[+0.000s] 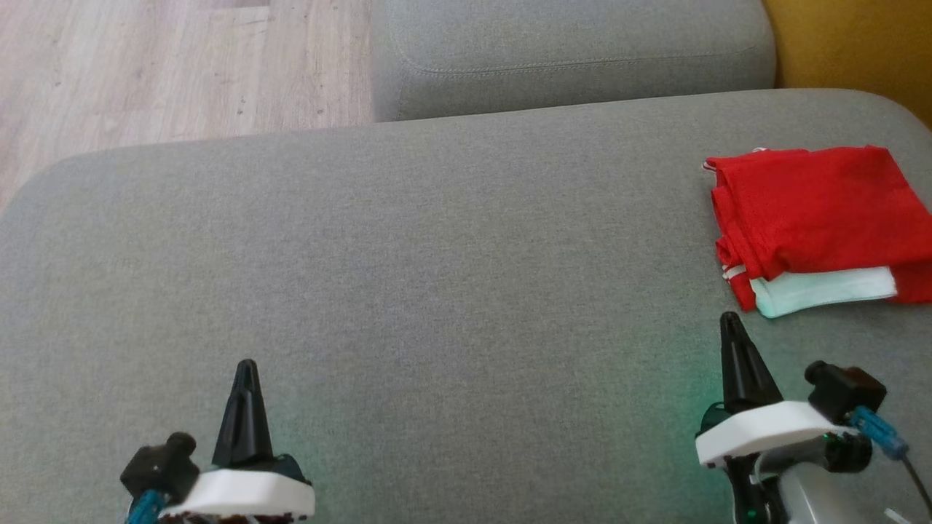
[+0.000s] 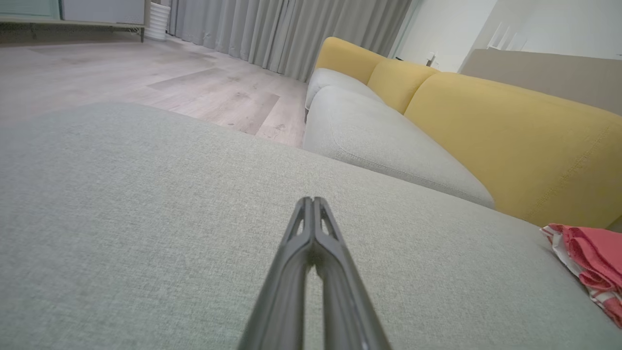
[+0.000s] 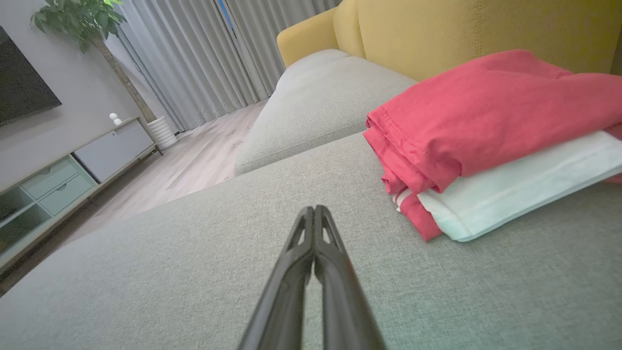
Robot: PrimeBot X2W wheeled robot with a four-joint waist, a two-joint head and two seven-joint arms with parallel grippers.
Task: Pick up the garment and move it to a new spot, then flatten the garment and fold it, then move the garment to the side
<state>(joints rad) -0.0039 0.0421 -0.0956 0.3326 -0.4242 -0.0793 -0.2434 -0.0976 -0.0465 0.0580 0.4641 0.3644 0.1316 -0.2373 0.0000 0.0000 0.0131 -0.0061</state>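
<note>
The garment (image 1: pixel 815 211) is red with a white part, folded into a compact stack at the right end of the grey sofa seat (image 1: pixel 437 276). It also appears at the right edge of the left wrist view (image 2: pixel 590 253) and large at the upper right of the right wrist view (image 3: pixel 486 126). My left gripper (image 1: pixel 246 367) rests low at the lower left, shut and empty, far from the garment. My right gripper (image 1: pixel 728 320) is shut with nothing in it, its tip just short of the garment's near white edge. Both pairs of fingers (image 2: pixel 313 204) (image 3: pixel 313 211) are pressed together.
A second grey seat cushion (image 1: pixel 568 51) lies beyond the one in front of me. Yellow backrests (image 2: pixel 510 131) run along the right. Wooden floor (image 1: pixel 145 65) lies to the far left, with a low cabinet (image 3: pixel 58 175), grey curtains (image 3: pixel 194 53) and a plant (image 3: pixel 82 19).
</note>
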